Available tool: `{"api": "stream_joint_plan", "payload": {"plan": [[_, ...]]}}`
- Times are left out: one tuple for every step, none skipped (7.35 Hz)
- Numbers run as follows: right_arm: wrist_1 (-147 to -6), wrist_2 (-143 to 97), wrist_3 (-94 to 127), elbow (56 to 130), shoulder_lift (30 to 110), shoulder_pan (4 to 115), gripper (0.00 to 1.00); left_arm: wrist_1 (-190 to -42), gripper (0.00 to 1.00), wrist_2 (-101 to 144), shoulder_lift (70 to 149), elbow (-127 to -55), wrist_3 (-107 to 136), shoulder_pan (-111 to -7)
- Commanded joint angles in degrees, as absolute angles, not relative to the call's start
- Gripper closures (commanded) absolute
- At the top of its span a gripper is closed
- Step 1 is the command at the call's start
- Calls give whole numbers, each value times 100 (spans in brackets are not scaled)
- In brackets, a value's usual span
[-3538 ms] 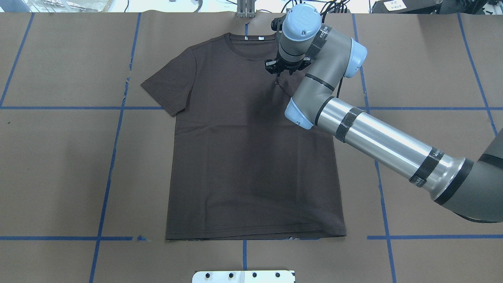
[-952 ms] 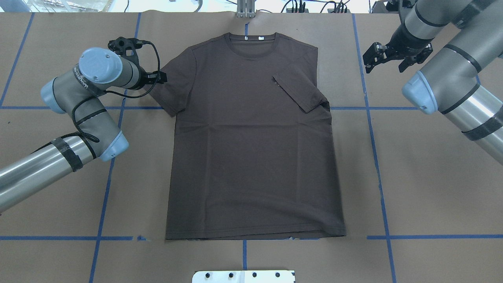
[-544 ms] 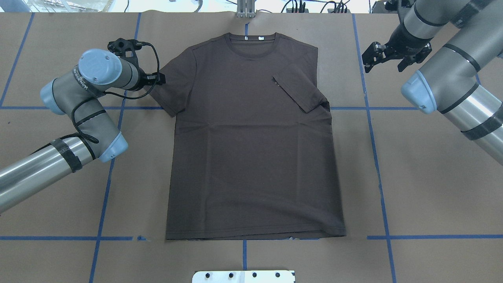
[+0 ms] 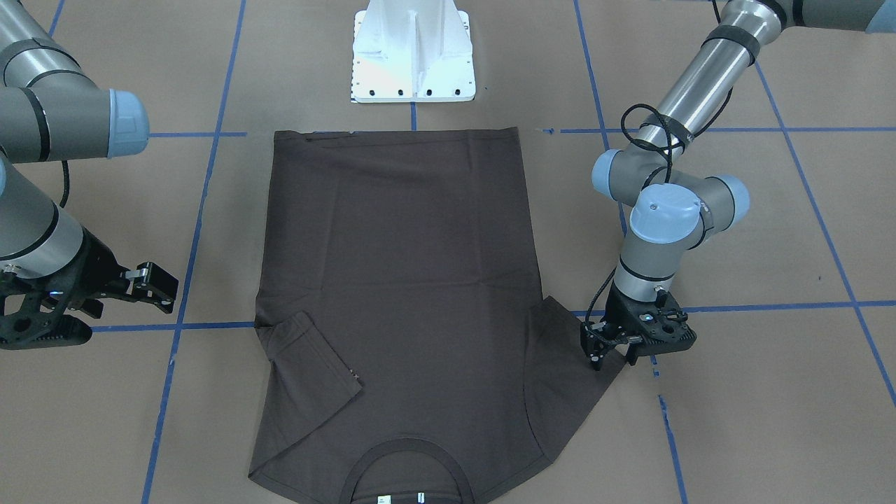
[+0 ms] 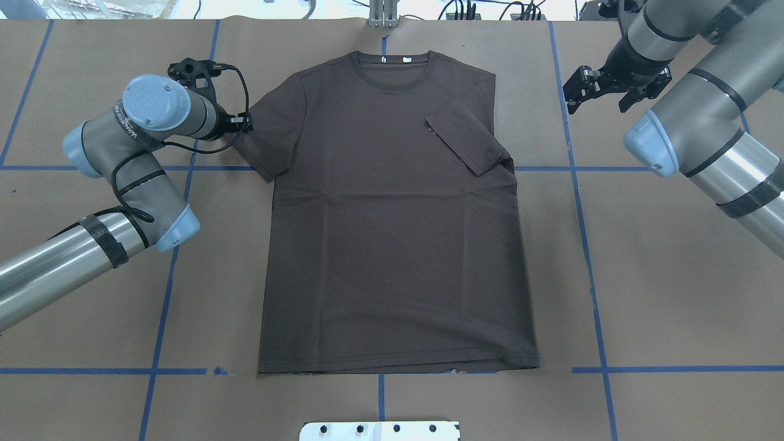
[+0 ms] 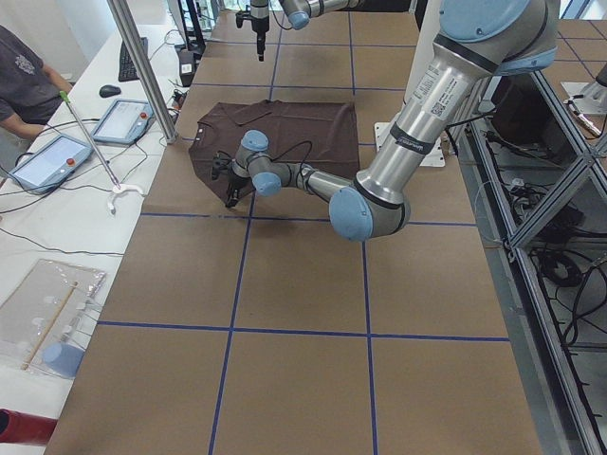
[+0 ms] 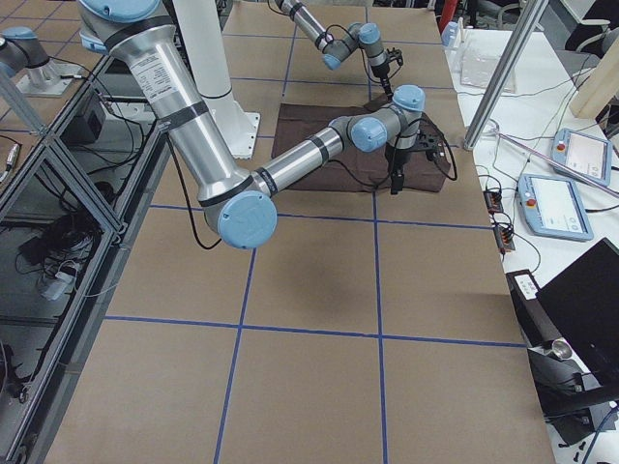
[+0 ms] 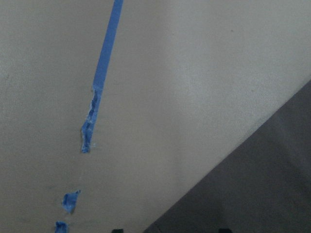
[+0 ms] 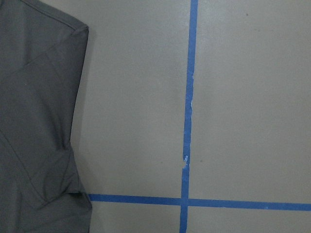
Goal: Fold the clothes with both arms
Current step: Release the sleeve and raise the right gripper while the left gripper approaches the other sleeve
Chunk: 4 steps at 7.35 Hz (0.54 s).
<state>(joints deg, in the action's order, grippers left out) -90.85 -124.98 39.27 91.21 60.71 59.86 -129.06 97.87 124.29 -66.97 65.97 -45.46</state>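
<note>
The dark brown T-shirt (image 5: 392, 245) lies flat on the table, collar (image 5: 392, 67) at the far edge. Its sleeve on the overhead's right (image 5: 465, 138) is folded inward onto the chest. The other sleeve (image 5: 263, 141) is spread out. My left gripper (image 5: 240, 124) is low at that sleeve's outer edge (image 4: 607, 357), open. The left wrist view shows the sleeve edge (image 8: 262, 184) between its tips. My right gripper (image 5: 597, 101) is open and empty, above bare table to the right of the shirt (image 4: 105, 308). The right wrist view shows the shirt's edge (image 9: 34, 97).
The table is covered in brown paper with a grid of blue tape lines (image 5: 588, 245). The white pedestal base (image 4: 413, 49) stands at the near edge by the shirt's hem. A metal pole (image 6: 142, 66) and tablets (image 6: 52, 156) stand beyond the far edge.
My right arm has left the folded sleeve on the chest and drawn back to the right. My left arm has come in to the other sleeve and barely moved over the last second.
</note>
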Motion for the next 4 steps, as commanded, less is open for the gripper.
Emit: {"api": "stream_joint_plan", "payload": {"plan": [[-9088, -12498, 3903, 9114, 6091, 5985, 0, -12885, 65, 9800, 12445, -6715, 6618, -4544], [-9079, -12507, 3885, 9071, 6091, 5985, 0, -12876, 77, 9809, 12454, -6776, 6627, -4544], [-9079, -12507, 3893, 9070, 6091, 5985, 0, -12859, 86, 9817, 12454, -6863, 6636, -4544], [-9079, -12507, 3885, 9070, 6091, 5985, 0, -12858, 100, 9826, 12454, -6916, 6644, -4544]]}}
